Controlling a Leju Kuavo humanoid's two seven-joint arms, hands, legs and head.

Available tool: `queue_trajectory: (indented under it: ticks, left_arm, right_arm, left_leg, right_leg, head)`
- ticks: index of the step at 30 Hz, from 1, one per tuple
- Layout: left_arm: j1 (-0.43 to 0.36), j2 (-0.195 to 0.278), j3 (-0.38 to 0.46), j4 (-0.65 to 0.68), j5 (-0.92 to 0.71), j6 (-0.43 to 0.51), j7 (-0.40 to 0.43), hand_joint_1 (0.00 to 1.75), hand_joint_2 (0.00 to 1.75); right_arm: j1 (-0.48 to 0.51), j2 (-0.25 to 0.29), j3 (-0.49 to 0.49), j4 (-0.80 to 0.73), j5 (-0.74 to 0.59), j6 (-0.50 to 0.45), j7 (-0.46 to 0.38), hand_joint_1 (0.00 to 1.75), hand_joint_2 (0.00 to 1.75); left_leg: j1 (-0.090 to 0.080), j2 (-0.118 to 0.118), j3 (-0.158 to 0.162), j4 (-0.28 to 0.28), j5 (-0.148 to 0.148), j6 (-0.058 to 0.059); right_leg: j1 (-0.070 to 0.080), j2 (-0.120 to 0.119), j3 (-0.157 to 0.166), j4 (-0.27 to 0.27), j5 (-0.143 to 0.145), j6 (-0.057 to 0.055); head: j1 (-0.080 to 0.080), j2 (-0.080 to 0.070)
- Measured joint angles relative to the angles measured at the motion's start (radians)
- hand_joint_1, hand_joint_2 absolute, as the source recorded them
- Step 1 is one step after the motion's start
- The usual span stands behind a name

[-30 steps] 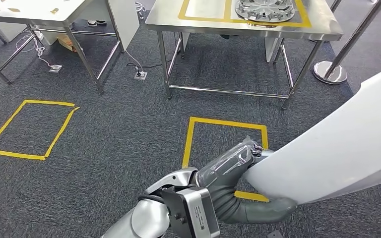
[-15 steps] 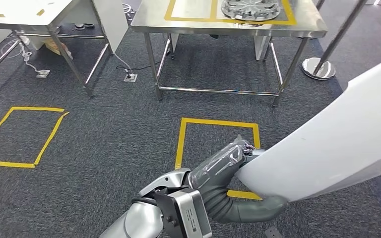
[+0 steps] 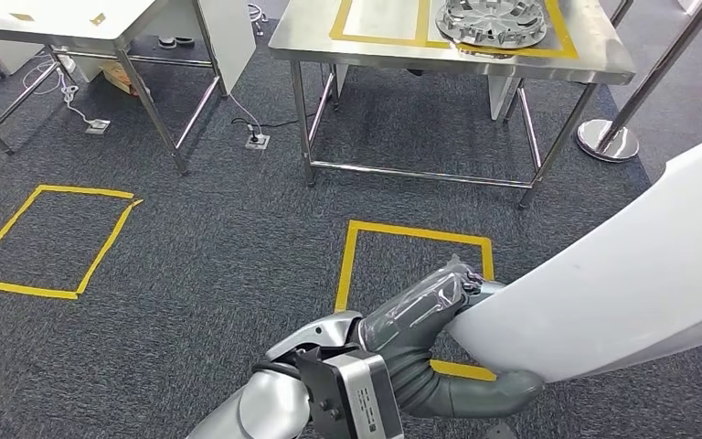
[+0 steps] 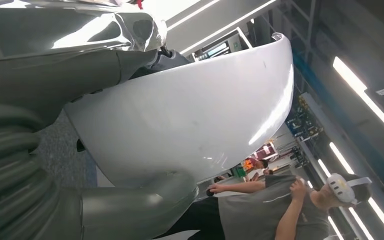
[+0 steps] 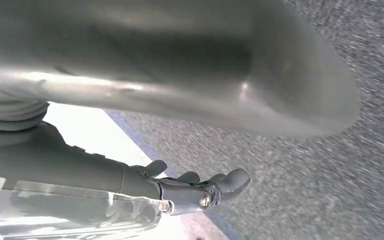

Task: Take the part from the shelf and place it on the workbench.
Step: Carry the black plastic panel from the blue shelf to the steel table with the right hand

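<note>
Dark grey carpet marked with yellow tape squares stretches ahead to a steel surface on slim legs; on that surface, inside a yellow tape outline, lies a round silver wheel-like casting; a second steel surface stands to the left, and a stanchion base rests on the carpet to the right. Low in the head view, the large white curved panel part is carried well short of the surface; the left hand grips its near end, thick thumb under the edge and plastic-covered back over the top; the left wrist view shows the same clasp, with a person wearing a headset beyond. The right hand is empty over the carpet with dark fingers partly extended.
</note>
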Motion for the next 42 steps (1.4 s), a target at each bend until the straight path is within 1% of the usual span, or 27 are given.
queue_trajectory:
  ticks: [3,5,6,8,9,10,11,12,14,15,17,20,22,24,25,26,27,28,30,31,34,36,37,39,40,41,42]
  left_arm:
    - [0.000,0.001,-0.001,-0.002,0.000,-0.001,0.000,1.75,1.75]
    - [0.000,0.003,-0.001,-0.005,0.000,-0.001,0.000,1.75,1.75]
    - [0.000,0.004,-0.001,-0.006,0.001,-0.001,0.000,1.75,1.75]
    - [0.005,0.007,-0.002,-0.008,0.001,-0.001,0.000,1.75,1.75]
    - [0.008,0.009,-0.003,-0.008,0.001,-0.001,0.000,1.75,1.75]
    - [0.011,0.010,-0.004,-0.008,0.001,-0.001,0.000,1.75,1.75]
    - [0.013,0.011,-0.004,-0.008,0.001,-0.001,0.000,1.75,1.75]
    - [0.014,0.012,-0.005,-0.009,0.001,-0.001,0.000,1.75,1.75]
    - [0.014,0.012,-0.008,-0.013,0.001,-0.001,0.000,1.75,1.75]
    - [0.014,0.013,-0.009,-0.015,0.001,-0.001,0.000,1.75,1.75]
    - [0.015,0.013,-0.011,-0.018,0.001,-0.001,0.000,1.75,1.75]
    - [0.017,0.013,-0.012,-0.023,0.001,-0.001,0.000,1.75,1.75]
    - [0.017,0.013,-0.012,-0.026,0.001,-0.001,0.000,1.75,1.75]
    - [0.019,0.014,-0.013,-0.027,0.001,-0.001,0.001,1.75,1.75]
    - [0.021,0.015,-0.014,-0.027,0.001,-0.001,0.001,1.75,1.75]
    - [0.023,0.016,-0.016,-0.027,0.001,-0.001,0.002,1.75,1.75]
    - [0.023,0.017,-0.017,-0.028,0.001,-0.001,0.002,1.75,1.75]
    - [0.024,0.017,-0.018,-0.029,0.001,-0.001,0.003,1.75,1.75]
    - [0.024,0.018,-0.019,-0.032,0.000,-0.001,0.003,1.75,1.75]
    - [0.023,0.018,-0.019,-0.034,0.000,-0.002,0.004,1.75,1.75]
    - [0.023,0.019,-0.021,-0.037,-0.001,-0.003,0.005,1.75,1.75]
    - [0.022,0.019,-0.022,-0.040,-0.001,-0.003,0.006,1.75,1.75]
    - [0.022,0.020,-0.022,-0.041,-0.001,-0.003,0.006,1.75,1.75]
    - [0.023,0.022,-0.022,-0.041,-0.001,-0.003,0.007,1.75,1.75]
    - [0.025,0.023,-0.023,-0.041,-0.001,-0.003,0.008,1.75,1.75]
    - [0.026,0.024,-0.023,-0.041,-0.001,-0.003,0.009,1.75,1.75]
    - [0.026,0.025,-0.024,-0.041,-0.002,-0.003,0.009,1.75,1.75]
  right_arm:
    - [0.001,0.001,0.005,0.000,0.006,0.000,-0.004,0.00,0.00]
    - [0.001,0.001,0.007,0.000,0.010,0.000,-0.006,0.00,0.00]
    - [0.000,0.002,0.008,0.000,0.012,0.000,-0.007,0.00,0.00]
    - [0.000,0.001,0.010,0.000,0.014,0.000,-0.007,0.00,0.00]
    - [0.000,0.001,0.010,0.000,0.015,0.000,-0.007,0.00,0.00]
    - [0.000,0.001,0.010,0.000,0.016,0.000,-0.008,0.00,0.00]
    - [0.000,0.001,0.010,0.000,0.017,0.000,-0.008,0.00,0.00]
    - [0.000,0.001,0.010,0.000,0.018,0.000,-0.009,0.00,0.00]
    - [0.000,0.002,0.010,0.000,0.019,0.000,-0.012,0.00,0.00]
    - [0.000,0.002,0.011,0.000,0.020,0.000,-0.014,0.00,0.00]
    - [0.000,0.002,0.011,0.000,0.021,0.000,-0.016,0.00,0.00]
    - [-0.001,0.004,0.015,0.000,0.022,0.000,-0.019,0.00,0.00]
    - [-0.002,0.003,0.020,0.000,0.023,0.000,-0.020,0.00,0.00]
    - [-0.001,0.000,0.023,0.000,0.023,0.000,-0.020,0.00,0.00]
    - [0.000,0.000,0.024,0.000,0.024,0.000,-0.020,0.00,0.00]
    - [0.001,-0.001,0.025,0.000,0.024,0.000,-0.020,0.00,0.00]
    - [0.000,-0.002,0.026,0.000,0.024,0.000,-0.020,0.00,0.00]
    - [0.000,-0.002,0.027,0.000,0.024,0.000,-0.020,0.00,0.00]
    - [-0.001,-0.003,0.027,0.000,0.025,0.000,-0.020,0.00,0.00]
    - [-0.001,-0.003,0.028,0.000,0.025,0.001,-0.020,0.00,0.00]
    - [-0.002,-0.002,0.028,0.000,0.027,0.002,-0.020,0.00,0.00]
    - [-0.004,-0.001,0.028,0.000,0.028,0.003,-0.020,0.00,0.00]
    - [-0.005,-0.001,0.028,0.000,0.028,0.003,-0.020,0.00,0.00]
    - [-0.006,-0.001,0.028,0.000,0.028,0.005,-0.020,0.00,0.00]
    - [-0.006,-0.001,0.028,0.000,0.029,0.005,-0.020,0.00,0.00]
    - [-0.006,-0.001,0.028,0.000,0.029,0.006,-0.020,0.00,0.00]
    - [-0.006,-0.001,0.028,0.000,0.030,0.006,-0.020,0.00,0.00]
  left_leg:
    - [-0.002,0.000,-0.003,0.003,-0.007,-0.009]
    - [0.001,0.001,-0.016,0.032,-0.027,-0.020]
    - [0.004,0.002,-0.038,0.076,-0.051,-0.027]
    - [0.012,0.003,-0.109,0.212,-0.107,-0.038]
    - [0.017,0.003,-0.143,0.270,-0.123,-0.041]
    - [0.021,0.003,-0.163,0.298,-0.122,-0.043]
    - [0.023,0.003,-0.162,0.284,-0.102,-0.043]
    - [0.025,0.003,-0.140,0.231,-0.066,-0.043]
    - [0.025,0.005,-0.071,0.088,-0.002,-0.040]
    - [0.024,0.006,-0.046,0.040,0.013,-0.038]
    - [0.018,0.004,-0.033,0.017,0.011,-0.032]
    - [0.020,0.002,-0.019,0.005,0.012,-0.014]
    - [0.022,0.004,-0.008,-0.002,0.010,-0.002]
    - [0.019,0.003,-0.005,-0.001,0.005,0.006]
    - [0.017,0.002,-0.002,-0.001,0.002,0.008]
    - [0.016,0.000,0.002,-0.001,-0.002,0.008]
    - [0.015,-0.001,0.008,0.000,-0.007,0.007]
    - [0.014,-0.002,0.016,0.001,-0.013,0.005]
    - [0.010,-0.003,0.026,0.005,-0.027,-0.005]
    - [0.008,-0.003,0.027,0.006,-0.032,-0.009]
    - [0.008,-0.003,0.030,0.005,-0.042,-0.021]
    - [0.011,0.000,0.014,0.044,-0.063,-0.033]
    - [0.014,0.001,-0.014,0.095,-0.084,-0.038]
    - [0.019,0.002,-0.097,0.233,-0.129,-0.044]
    - [0.021,0.003,-0.136,0.287,-0.136,-0.046]
    - [0.023,0.003,-0.157,0.301,-0.123,-0.046]
    - [0.024,0.003,-0.155,0.273,-0.089,-0.045]
  right_leg:
    - [0.003,0.000,0.009,-0.016,-0.001,-0.016]
    - [-0.002,0.000,0.014,-0.018,-0.002,-0.025]
    - [-0.005,-0.001,0.016,-0.019,-0.003,-0.030]
    - [-0.006,-0.002,0.019,-0.019,-0.006,-0.035]
    - [-0.006,-0.002,0.020,-0.019,-0.007,-0.035]
    - [-0.007,-0.002,0.021,-0.019,-0.009,-0.034]
    - [-0.008,-0.002,0.023,-0.019,-0.010,-0.032]
    - [-0.009,-0.001,0.026,-0.019,-0.013,-0.030]
    - [-0.009,0.000,0.033,-0.018,-0.018,-0.021]
    - [-0.008,0.000,0.034,-0.018,-0.021,-0.015]
    - [-0.008,0.000,0.035,-0.021,-0.024,-0.003]
    - [-0.012,-0.002,0.036,-0.010,-0.036,0.013]
    - [-0.010,-0.002,-0.009,0.085,-0.081,0.015]
    - [-0.007,-0.001,-0.087,0.223,-0.130,0.016]
    - [-0.006,-0.001,-0.114,0.263,-0.134,0.016]
    - [-0.006,-0.001,-0.123,0.264,-0.118,0.014]
    - [-0.006,-0.001,-0.110,0.222,-0.083,0.011]
    - [-0.006,-0.002,-0.081,0.151,-0.040,0.007]
    - [-0.003,-0.001,-0.022,0.026,0.010,0.002]
    - [-0.002,-0.001,-0.008,-0.004,0.015,-0.002]
    - [-0.001,0.000,0.001,-0.014,0.006,-0.016]
    - [-0.005,0.000,0.012,-0.016,0.000,-0.029]
    - [-0.006,0.000,0.017,-0.017,-0.004,-0.033]
    - [-0.007,-0.001,0.026,-0.017,-0.013,-0.037]
    - [-0.007,-0.001,0.030,-0.017,-0.018,-0.036]
    - [-0.007,0.000,0.036,-0.017,-0.024,-0.035]
    - [-0.007,0.001,0.044,-0.017,-0.030,-0.034]
  head:
    - [-0.002,0.000]
    - [-0.006,0.000]
    - [-0.010,0.000]
    - [-0.019,0.000]
    - [-0.020,0.000]
    - [-0.021,0.000]
    - [-0.022,0.000]
    - [-0.024,0.000]
    - [-0.028,0.000]
    - [-0.030,0.000]
    - [-0.031,0.000]
    - [-0.026,0.000]
    - [-0.016,0.000]
    - [-0.006,0.000]
    - [-0.004,0.000]
    - [-0.002,0.000]
    - [0.000,0.000]
    - [0.002,0.000]
    - [0.006,0.000]
    - [0.006,0.000]
    - [0.003,0.000]
    - [-0.005,0.000]
    - [-0.010,0.000]
    - [-0.016,0.000]
    - [-0.018,0.000]
    - [-0.019,0.000]
    - [-0.020,0.000]
